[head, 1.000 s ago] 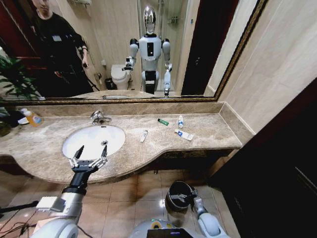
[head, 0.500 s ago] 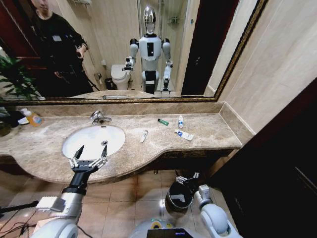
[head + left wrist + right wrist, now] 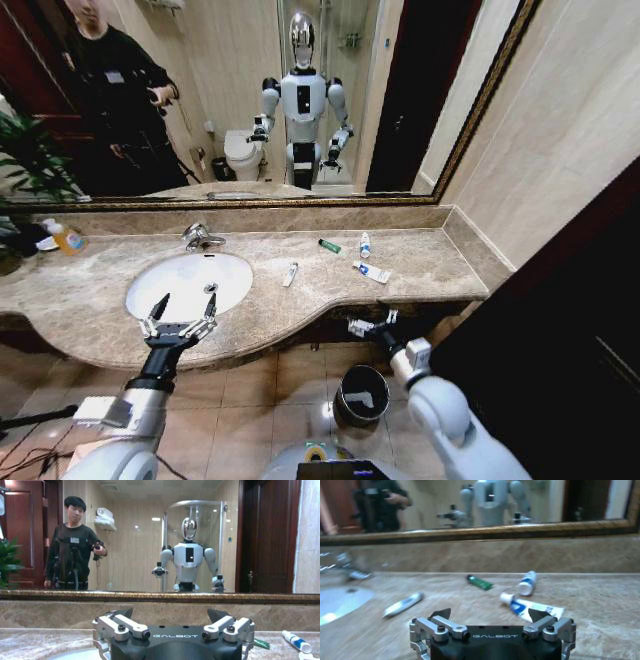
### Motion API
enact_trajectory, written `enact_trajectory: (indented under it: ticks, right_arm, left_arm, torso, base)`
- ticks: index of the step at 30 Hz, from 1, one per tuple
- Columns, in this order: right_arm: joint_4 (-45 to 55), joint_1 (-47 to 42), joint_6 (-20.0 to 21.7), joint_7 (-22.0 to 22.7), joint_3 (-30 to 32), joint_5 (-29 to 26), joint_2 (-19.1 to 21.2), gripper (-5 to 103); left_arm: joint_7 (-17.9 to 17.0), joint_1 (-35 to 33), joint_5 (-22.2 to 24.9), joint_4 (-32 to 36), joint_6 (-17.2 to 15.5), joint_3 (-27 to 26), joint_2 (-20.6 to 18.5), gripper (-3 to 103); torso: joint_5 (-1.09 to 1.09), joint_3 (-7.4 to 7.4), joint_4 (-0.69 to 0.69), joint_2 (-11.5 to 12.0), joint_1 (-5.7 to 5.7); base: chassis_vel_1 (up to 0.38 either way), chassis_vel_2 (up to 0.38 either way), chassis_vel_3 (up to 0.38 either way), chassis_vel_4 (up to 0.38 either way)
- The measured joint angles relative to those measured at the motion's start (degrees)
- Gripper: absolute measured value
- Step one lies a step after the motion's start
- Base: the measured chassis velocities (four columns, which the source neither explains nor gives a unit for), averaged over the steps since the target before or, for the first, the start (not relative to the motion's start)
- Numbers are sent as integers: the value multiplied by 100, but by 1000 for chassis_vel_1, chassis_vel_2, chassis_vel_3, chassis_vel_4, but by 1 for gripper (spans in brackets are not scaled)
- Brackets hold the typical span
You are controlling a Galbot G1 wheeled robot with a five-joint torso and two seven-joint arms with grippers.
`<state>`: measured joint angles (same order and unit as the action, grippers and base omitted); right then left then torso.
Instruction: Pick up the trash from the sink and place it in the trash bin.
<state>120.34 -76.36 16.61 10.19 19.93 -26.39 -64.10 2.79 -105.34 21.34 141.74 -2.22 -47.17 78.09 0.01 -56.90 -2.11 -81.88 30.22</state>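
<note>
The trash lies on the marble counter right of the white sink [image 3: 185, 285]: a white tube [image 3: 289, 273], a dark green tube [image 3: 329, 245], a small white bottle [image 3: 365, 244] and a white tube with blue marks [image 3: 371, 271]. My left gripper [image 3: 187, 305] hovers open and empty over the basin's front rim. My right gripper [image 3: 370, 321] is open and empty, raised in front of the counter's edge, above the dark grey trash bin [image 3: 362, 395] on the floor. The right wrist view faces the white tube [image 3: 402, 605], green tube [image 3: 480, 582], bottle [image 3: 526, 583] and blue-marked tube [image 3: 532, 607].
A chrome faucet [image 3: 200, 237] stands behind the basin. An orange-liquid bottle [image 3: 63, 236] and a plant [image 3: 25, 160] are at the far left. A mirror runs along the back, and a dark panel [image 3: 560, 340] closes the right side.
My right arm has risen from over the trash bin on the floor up to the counter's front edge. The left arm has stayed still.
</note>
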Motion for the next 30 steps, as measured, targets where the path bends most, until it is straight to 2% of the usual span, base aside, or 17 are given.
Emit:
enact_trajectory:
  ticks: [1,2,3,7,11,20,30]
  right_arm:
    - [-79,137,37,69,-3,-138,25,100]
    - [-320,580,178,212,-28,-526,90,100]
    - [-320,580,178,212,-28,-526,90,100]
    - [-981,1498,360,296,-136,-980,167,100]
    - [-1488,1880,464,295,-182,-1124,158,100]
    - [-2141,2131,547,281,-110,-1223,107,100]
    - [-2166,2004,505,256,24,-1183,165,100]
  left_arm:
    - [0,0,0,0,0,0,0,100]
    - [1,0,0,0,0,0,0,100]
    - [1,0,0,0,0,0,0,100]
    - [0,0,0,0,0,0,0,100]
    - [0,0,0,0,0,0,0,100]
    - [0,0,0,0,0,0,0,100]
    - [0,0,0,0,0,0,0,100]
  torso:
    - [1,0,-1,0,0]
    - [1,0,0,0,1]
    - [1,0,0,0,1]
    - [0,-1,-1,1,1]
    - [0,-1,-1,0,1]
    - [0,0,-1,0,1]
    - [-1,0,0,0,0]
  base:
    - [0,0,0,0]
    - [0,0,0,0]
    - [0,0,0,0]
    - [0,0,0,0]
    - [0,0,0,0]
    - [0,0,0,0]
    - [0,0,0,0]
